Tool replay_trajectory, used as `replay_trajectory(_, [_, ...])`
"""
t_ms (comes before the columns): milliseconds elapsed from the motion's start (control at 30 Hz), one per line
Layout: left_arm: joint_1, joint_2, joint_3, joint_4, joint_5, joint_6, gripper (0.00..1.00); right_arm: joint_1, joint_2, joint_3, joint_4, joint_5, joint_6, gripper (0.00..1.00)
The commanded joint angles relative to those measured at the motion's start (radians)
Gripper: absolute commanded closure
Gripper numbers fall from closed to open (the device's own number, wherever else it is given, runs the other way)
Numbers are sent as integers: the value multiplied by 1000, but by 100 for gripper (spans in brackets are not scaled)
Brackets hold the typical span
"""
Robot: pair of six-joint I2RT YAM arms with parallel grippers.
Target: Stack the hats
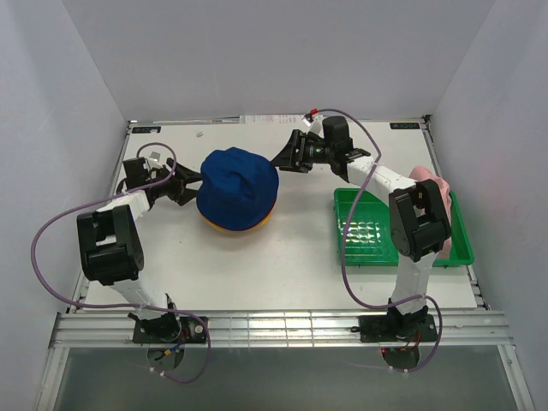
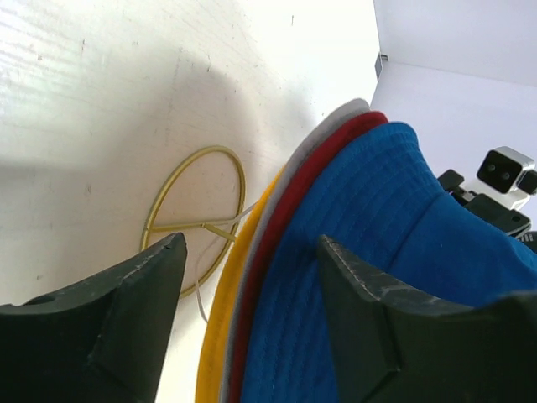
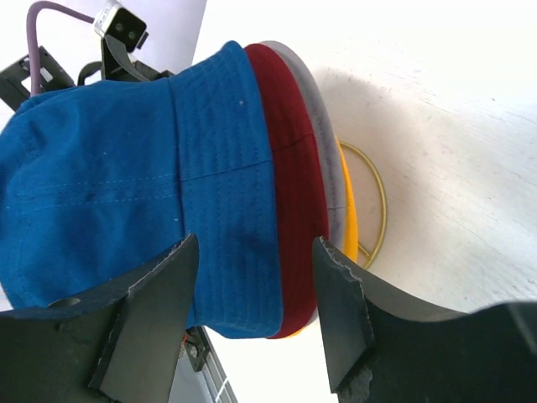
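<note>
Several hats sit stacked mid-table, the blue hat (image 1: 237,184) on top, with dark red (image 3: 294,168), grey (image 3: 323,126) and yellow (image 3: 348,210) brims under it. My left gripper (image 1: 190,187) is at the stack's left side, open, its fingers either side of the layered brims (image 2: 252,277) without pinching them. From the back right, my right gripper (image 1: 281,159) is open too, and the blue and red brim edges lie loose in its gap (image 3: 256,248). A pink hat (image 1: 435,181) lies at the far right, partly hidden behind the right arm.
A thin gold wire ring (image 2: 189,225) lies on the table under the stack. A green tray (image 1: 368,248) stands at the right, under the right arm. White walls enclose the table on three sides. Purple cables loop off both arms.
</note>
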Motion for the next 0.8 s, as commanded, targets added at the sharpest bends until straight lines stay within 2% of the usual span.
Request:
replay_trajectory(0, [9, -110, -43, 1, -11, 11, 26, 0, -2, 9, 81, -43, 21, 38])
replay_trajectory(200, [46, -211, -100, -1, -22, 1, 21, 2, 7, 15, 81, -52, 33, 37])
replay_trajectory(767, [72, -483, -326, -13, 46, -51, 22, 23, 63, 34, 113, -75, 69, 38])
